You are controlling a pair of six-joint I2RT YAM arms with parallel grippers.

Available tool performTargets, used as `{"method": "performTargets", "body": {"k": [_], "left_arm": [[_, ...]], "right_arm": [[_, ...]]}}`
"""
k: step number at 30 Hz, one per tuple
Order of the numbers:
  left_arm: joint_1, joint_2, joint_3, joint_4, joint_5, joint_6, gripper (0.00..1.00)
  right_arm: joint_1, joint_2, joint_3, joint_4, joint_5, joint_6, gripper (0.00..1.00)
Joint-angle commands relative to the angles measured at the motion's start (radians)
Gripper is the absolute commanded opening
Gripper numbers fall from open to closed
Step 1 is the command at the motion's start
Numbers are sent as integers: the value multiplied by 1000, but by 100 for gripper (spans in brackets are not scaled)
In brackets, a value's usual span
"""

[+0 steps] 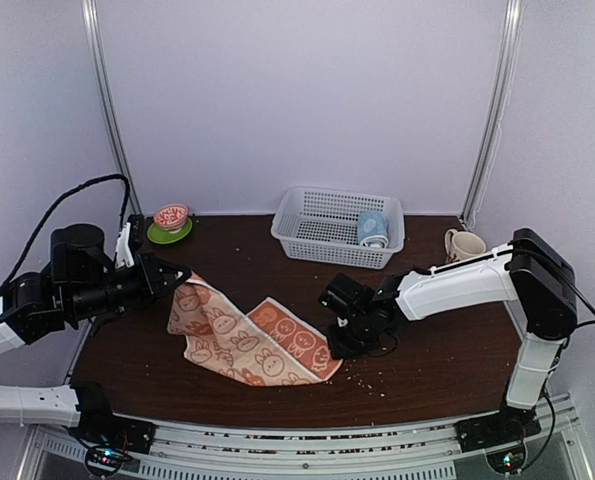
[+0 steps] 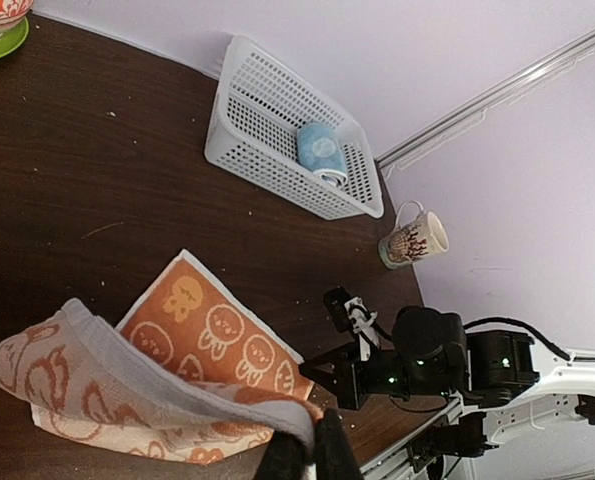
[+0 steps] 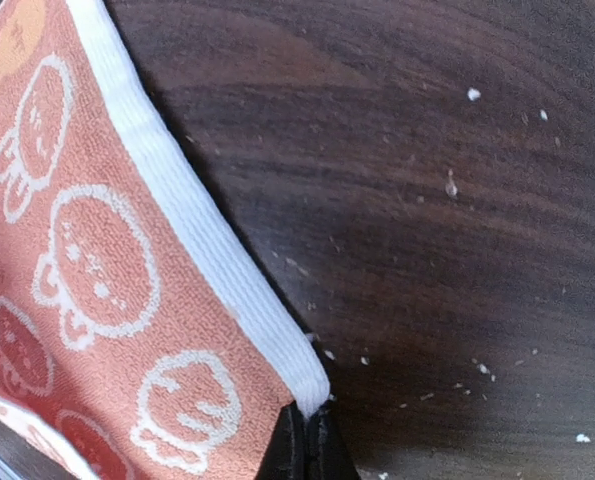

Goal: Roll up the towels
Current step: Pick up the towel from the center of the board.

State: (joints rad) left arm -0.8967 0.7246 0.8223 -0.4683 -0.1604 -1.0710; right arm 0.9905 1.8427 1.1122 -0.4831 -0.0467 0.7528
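The orange-red towel (image 1: 247,340) with white bunny figures lies spread across the front middle of the table. Its left corner is lifted, and my left gripper (image 1: 182,275) is shut on it. In the left wrist view the towel (image 2: 207,330) drapes from the left gripper (image 2: 312,440). My right gripper (image 1: 335,350) is low at the towel's right front corner. In the right wrist view the right gripper (image 3: 307,430) is shut on the white-hemmed corner of the towel (image 3: 87,270). The light blue towel (image 1: 373,229) sits rolled inside the basket (image 1: 317,235).
The white mesh basket (image 2: 257,110) stands at the back middle. A patterned mug (image 1: 464,244) sits at the back right. A red bowl on a green saucer (image 1: 171,217) is at the back left. Small crumbs dot the dark wooden table (image 3: 457,200).
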Motion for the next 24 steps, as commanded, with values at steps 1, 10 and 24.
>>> {"method": "performTargets", "body": {"k": [1, 10, 24], "left_arm": [[-2, -33, -22, 18, -8, 26, 0], [-3, 30, 212, 37, 17, 251, 0], [-61, 19, -6, 236, 168, 326, 0]], "right_arm": [[-22, -60, -59, -107, -29, 4, 0], [-144, -653, 19, -115, 113, 54, 0], [-185, -951, -32, -313, 106, 108, 0]]}}
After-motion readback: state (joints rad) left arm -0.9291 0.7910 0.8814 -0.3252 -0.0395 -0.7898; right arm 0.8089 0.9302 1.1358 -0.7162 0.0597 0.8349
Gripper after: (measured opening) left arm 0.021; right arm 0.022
